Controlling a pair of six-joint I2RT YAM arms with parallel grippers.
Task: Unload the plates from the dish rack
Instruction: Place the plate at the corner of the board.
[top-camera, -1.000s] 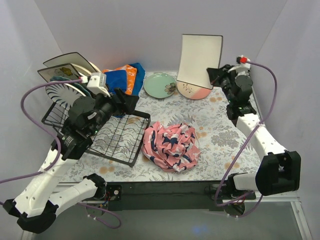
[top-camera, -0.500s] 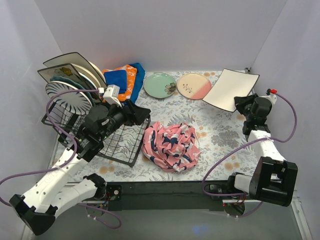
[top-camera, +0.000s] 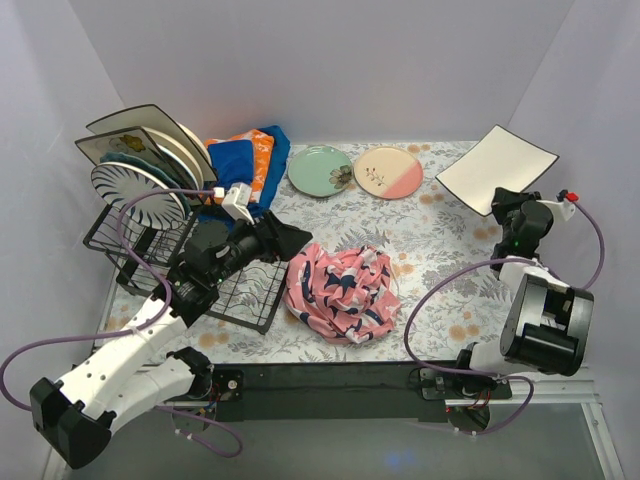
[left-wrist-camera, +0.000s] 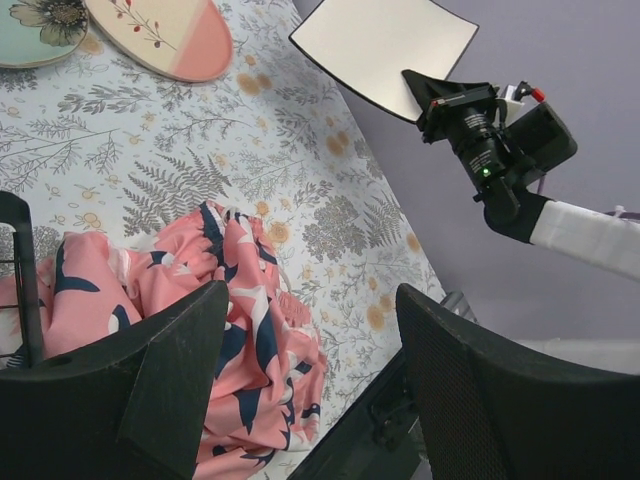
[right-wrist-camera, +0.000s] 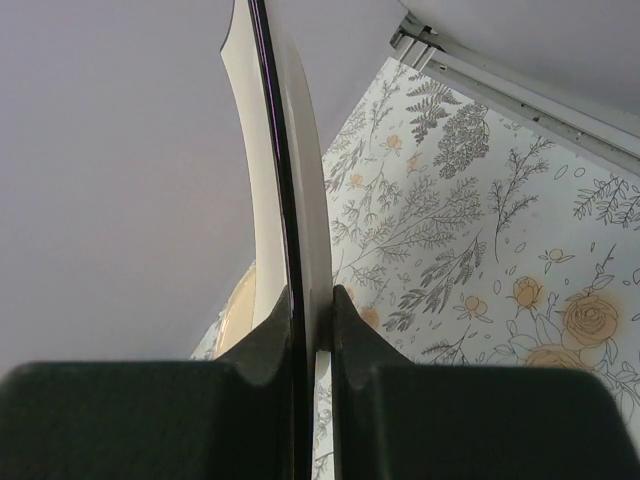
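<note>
Midway through unloading, in the carrying step. Gripping the cream square plate (top-camera: 497, 168) by its edge with the right tool (top-camera: 508, 206), tilted in the air above the far right corner of the table (top-camera: 450, 260). Hovering with the left tool (left-wrist-camera: 312, 300) spread wide and empty over the pink cloth (top-camera: 342, 280), beside the dish rack (top-camera: 240, 285). Already flat at the far edge: a green plate (top-camera: 320, 170) and a pink-and-cream plate (top-camera: 388, 172). Yet to unload, upright in the rack's far-left slots: several plates (top-camera: 140, 165). Next, probably: lower the square plate onto bare table right of the pink-and-cream one, level it, let go gently.
</note>
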